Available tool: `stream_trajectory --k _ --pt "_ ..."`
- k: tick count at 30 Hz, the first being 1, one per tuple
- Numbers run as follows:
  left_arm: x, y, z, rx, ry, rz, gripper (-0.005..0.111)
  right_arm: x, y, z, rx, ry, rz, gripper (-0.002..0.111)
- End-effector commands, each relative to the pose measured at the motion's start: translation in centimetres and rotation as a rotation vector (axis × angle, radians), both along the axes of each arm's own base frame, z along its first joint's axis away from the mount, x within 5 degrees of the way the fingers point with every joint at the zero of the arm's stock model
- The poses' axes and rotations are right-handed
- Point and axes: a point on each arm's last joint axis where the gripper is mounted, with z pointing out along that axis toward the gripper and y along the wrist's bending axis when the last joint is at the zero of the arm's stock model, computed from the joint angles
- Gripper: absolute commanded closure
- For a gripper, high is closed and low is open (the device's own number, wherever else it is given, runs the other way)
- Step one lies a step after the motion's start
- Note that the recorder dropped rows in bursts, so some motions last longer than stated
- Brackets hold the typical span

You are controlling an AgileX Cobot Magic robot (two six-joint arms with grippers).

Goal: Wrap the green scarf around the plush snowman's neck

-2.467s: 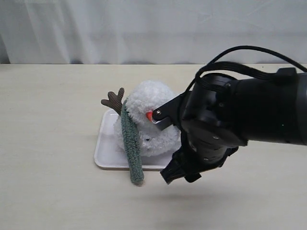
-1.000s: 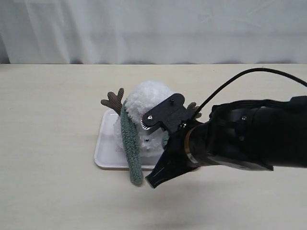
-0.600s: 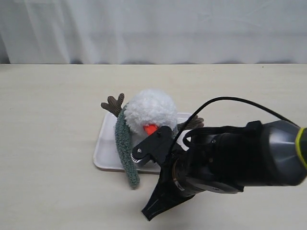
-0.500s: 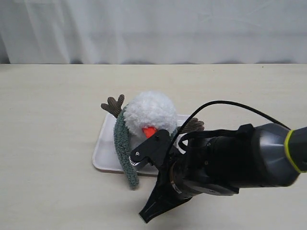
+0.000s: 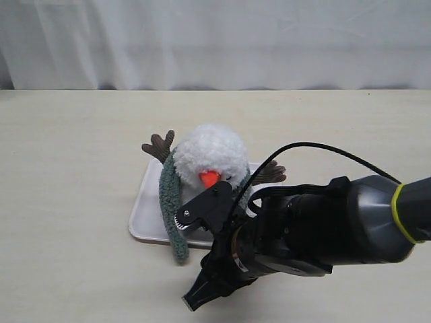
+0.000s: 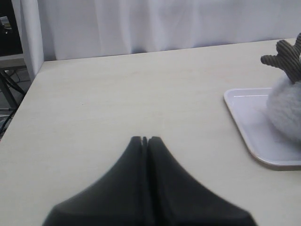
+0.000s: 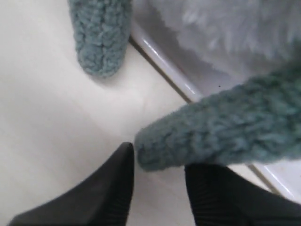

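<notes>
Green scarf (image 5: 170,202) sits round the back of the plush snowman's (image 5: 210,151) neck, with one tail down each side of the body.

Change over the last couple of seconds: my right arm dropped and pulled toward the near edge. The snowman came up from a tilt and its orange nose (image 5: 209,178) now faces the near side.

Left tail's long axis runs far-to-near, and its tip points at the near edge, hanging over the white tray's (image 5: 145,219) rim onto the table (image 5: 74,168). Right tail leads off the neck toward my right hand (image 7: 157,162). Its blunt end lies between the fingertips, which are partly open and opening, so it isn't a pinch.

Left hand (image 6: 145,139) is fully closed on nothing, over bare table clear of the tray.

My read: scarf is draped, not wrapped. The tails aren't crossed yet, so the right tail has to go across the front.
</notes>
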Motion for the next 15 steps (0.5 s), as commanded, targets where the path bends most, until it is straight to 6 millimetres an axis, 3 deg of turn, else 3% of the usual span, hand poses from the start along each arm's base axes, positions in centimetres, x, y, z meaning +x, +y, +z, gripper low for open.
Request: stream_trajectory --k 1,5,15 --pt "0.0 0.0 0.0 -0.003 -0.007 0.002 0.107 -0.1 0.8 0.2 0.112 0.002 -0.027 0.054" --pt "0.0 0.0 0.0 -0.003 -0.007 0.002 0.107 0.1 1.7 0.6 0.218 -0.020 -0.009 0.054" --pt "0.0 0.0 0.0 -0.003 -0.007 0.002 0.107 -0.5 2.4 0.8 0.277 -0.001 -0.034 0.054"
